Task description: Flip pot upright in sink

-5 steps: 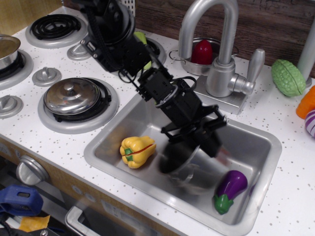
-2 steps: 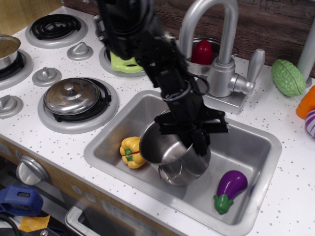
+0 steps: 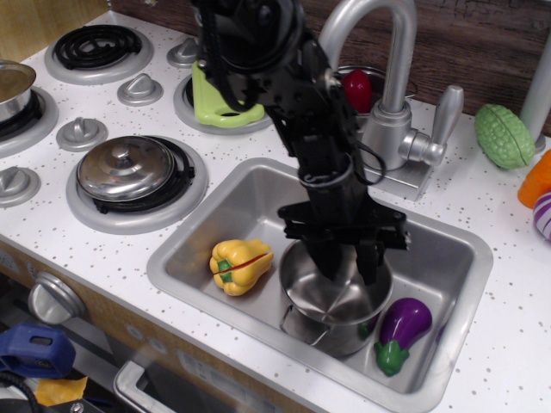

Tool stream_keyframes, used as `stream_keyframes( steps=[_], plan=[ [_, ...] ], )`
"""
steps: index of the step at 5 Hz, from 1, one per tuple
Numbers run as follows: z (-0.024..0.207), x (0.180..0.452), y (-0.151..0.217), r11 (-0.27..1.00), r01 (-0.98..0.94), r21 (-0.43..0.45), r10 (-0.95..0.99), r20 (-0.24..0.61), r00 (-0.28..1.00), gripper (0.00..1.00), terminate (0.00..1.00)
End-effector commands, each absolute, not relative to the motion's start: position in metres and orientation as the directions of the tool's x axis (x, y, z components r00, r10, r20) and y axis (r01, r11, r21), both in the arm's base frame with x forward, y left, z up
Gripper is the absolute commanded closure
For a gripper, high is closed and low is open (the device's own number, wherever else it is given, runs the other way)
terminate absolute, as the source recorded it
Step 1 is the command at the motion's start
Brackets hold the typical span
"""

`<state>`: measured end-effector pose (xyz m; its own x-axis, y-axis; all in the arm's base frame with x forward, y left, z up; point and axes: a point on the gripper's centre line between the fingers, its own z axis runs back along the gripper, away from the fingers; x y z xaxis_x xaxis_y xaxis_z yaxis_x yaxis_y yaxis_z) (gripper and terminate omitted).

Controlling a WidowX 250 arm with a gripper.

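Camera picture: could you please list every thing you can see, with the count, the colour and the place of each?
pot: 1, steel, upright in the sink
sink: 1, silver-grey, centre of the counter
pepper: 1, yellow, sink, left of the pot
eggplant: 1, purple, sink, right of the pot
faucet: 1, silver, behind the sink
lidded pan: 1, steel, front burner
back pot: 1, steel with a red toy, behind the faucet
green toy: 1, far right
green item: 1, lime, back burner
gripper: 1, black, fingers reach into the pot at its rim
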<state>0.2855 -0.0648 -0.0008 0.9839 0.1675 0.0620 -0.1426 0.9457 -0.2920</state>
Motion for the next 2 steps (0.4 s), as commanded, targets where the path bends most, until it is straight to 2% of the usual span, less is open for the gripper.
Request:
stream_keyframes(
  steps=[1,2],
  plan=[
    [0.0192,0.2962,-0.0656,0.942,-0.128,-0.309,0.175,0.13,0.976,0.0,0.0],
    [0.0192,0.2962,-0.0656,0.942,-0.128,-0.309,0.175,0.13,0.976,0.0,1.0]
  ],
)
